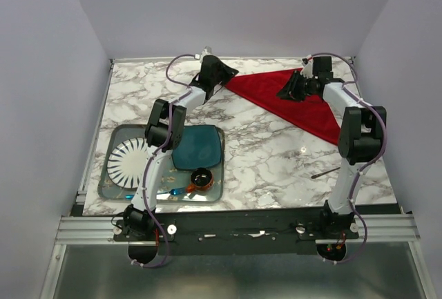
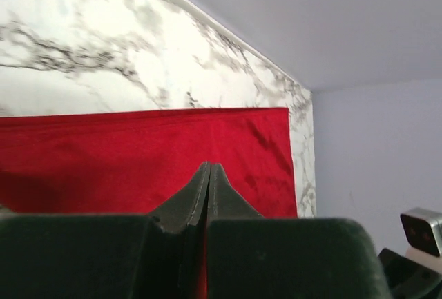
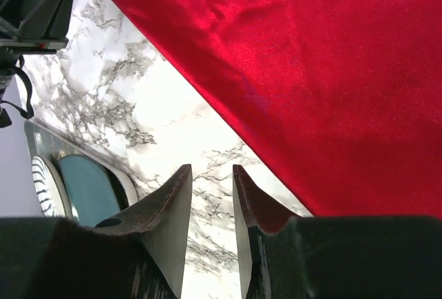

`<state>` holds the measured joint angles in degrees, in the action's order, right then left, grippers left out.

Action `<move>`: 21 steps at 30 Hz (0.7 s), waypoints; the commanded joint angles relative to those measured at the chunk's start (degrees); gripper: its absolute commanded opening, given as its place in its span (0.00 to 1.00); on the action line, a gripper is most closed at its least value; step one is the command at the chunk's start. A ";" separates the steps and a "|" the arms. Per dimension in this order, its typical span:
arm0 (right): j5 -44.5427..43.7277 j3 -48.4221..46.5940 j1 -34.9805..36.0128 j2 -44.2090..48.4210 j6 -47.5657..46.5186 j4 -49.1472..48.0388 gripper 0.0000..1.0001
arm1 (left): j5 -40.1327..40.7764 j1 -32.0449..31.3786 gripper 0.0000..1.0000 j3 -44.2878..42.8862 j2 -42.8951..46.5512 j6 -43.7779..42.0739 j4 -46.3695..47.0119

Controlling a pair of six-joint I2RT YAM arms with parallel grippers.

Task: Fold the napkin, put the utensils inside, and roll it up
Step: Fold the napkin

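The red napkin (image 1: 314, 116) lies folded into a triangle at the far right of the marble table. My left gripper (image 1: 222, 78) is at the napkin's left corner. In the left wrist view its jaws (image 2: 209, 166) are pressed together over the napkin (image 2: 138, 154), with nothing pinched between them. My right gripper (image 1: 286, 94) hovers at the napkin's near edge. In the right wrist view it (image 3: 211, 169) stands open with bare marble between its fingers and the napkin (image 3: 311, 71) just to its right. The fork (image 1: 324, 172) lies on the table near the right arm.
A tray (image 1: 114, 133) at the near left holds a striped white plate (image 1: 128, 161), a teal plate (image 1: 197, 146), a small dark cup (image 1: 201, 178) and a blue plastic utensil (image 1: 176, 191). Walls close in the table at the back and both sides.
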<state>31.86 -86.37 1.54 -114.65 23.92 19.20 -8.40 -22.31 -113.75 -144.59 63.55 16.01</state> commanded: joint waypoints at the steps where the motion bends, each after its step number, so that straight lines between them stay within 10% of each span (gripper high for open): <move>1: 2.69 0.76 -0.13 -3.21 1.65 -3.03 0.37 | 6.47 1.12 0.02 -0.94 -2.09 3.07 -3.35; 21: -6.28 10.61 -2.51 1.54 4.30 -1.36 0.32 | 2.78 7.01 0.00 -2.08 -7.19 10.02 -7.13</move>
<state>29.28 -77.38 0.49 -115.72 29.50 16.58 -4.75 -15.88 -113.95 -149.86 74.94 12.14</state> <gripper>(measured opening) 0.333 0.009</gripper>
